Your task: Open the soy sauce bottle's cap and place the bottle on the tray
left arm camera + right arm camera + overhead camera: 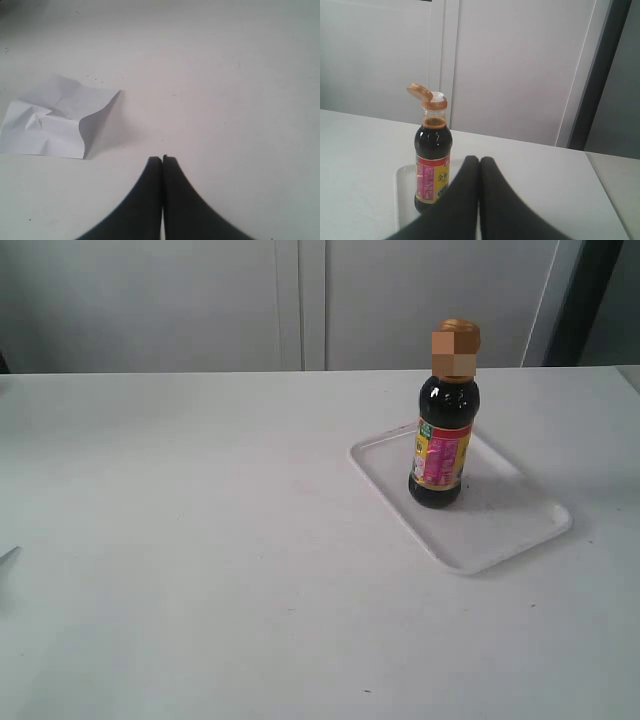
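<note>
Nearest the left wrist camera, the left end effector [162,159] has its two dark fingers pressed together on nothing, hanging over bare white tabletop [200,570] with a crumpled sheet of paper [55,122] lying just beside it. Over on the other side, the right end effector [479,160] is likewise pinched together and empty, pulled back clear of its target.

Just past those fingertips stands the soy sauce bottle [433,165], upright on the tray [520,525], toward the tray's near-left part. The cap [419,91] is flipped up and hinged back, white spout exposed, so both halves of the job look done from here.

If anyone has to move it, reckon on some weight: it is filled almost to the neck with dark liquid, and the clear wall looks smooth and slippery. The labelled body is the place to take hold, squarely and low, keeping it upright, because that open spout would spill at a tilt. The thin flip lid looks too flimsy to grab.
</note>
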Available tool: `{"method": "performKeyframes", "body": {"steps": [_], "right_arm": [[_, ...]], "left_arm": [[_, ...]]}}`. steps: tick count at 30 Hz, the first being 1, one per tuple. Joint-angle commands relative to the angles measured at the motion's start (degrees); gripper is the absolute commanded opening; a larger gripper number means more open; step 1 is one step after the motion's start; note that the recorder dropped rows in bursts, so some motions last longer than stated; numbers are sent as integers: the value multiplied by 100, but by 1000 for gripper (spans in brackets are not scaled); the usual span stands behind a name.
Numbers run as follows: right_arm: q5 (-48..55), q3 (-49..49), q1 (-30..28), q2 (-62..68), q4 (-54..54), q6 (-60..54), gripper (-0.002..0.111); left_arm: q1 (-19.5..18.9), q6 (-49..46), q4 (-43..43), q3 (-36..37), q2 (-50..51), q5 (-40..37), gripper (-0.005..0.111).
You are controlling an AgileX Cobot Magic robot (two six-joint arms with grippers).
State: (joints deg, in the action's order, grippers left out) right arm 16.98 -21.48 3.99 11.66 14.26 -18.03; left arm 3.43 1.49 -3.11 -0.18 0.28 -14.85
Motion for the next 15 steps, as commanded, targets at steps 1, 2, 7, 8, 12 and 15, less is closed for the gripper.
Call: {"method": "performKeyframes", "body": {"steps": [1,2,7,8,12,15], "right_arm": [[-37,25,0,-17,26,20,0],[-37,25,0,-17,26,20,0],[-37,25,0,-17,26,20,0],[-37,25,0,-17,26,20,0],[-37,25,0,-17,26,20,0],[-37,25,0,-17,26,20,0]], "left_arm": [[-6,-7,-72,18,-28,33,0],[-6,-4,-72,18,-28,44,0],[-6,-4,-72,18,-28,195,0],[-6,-4,-72,18,-28,195,0],[-6,-4,-72,18,-28,195,0],[-6,-4,-72,18,-28,195,0]]}}
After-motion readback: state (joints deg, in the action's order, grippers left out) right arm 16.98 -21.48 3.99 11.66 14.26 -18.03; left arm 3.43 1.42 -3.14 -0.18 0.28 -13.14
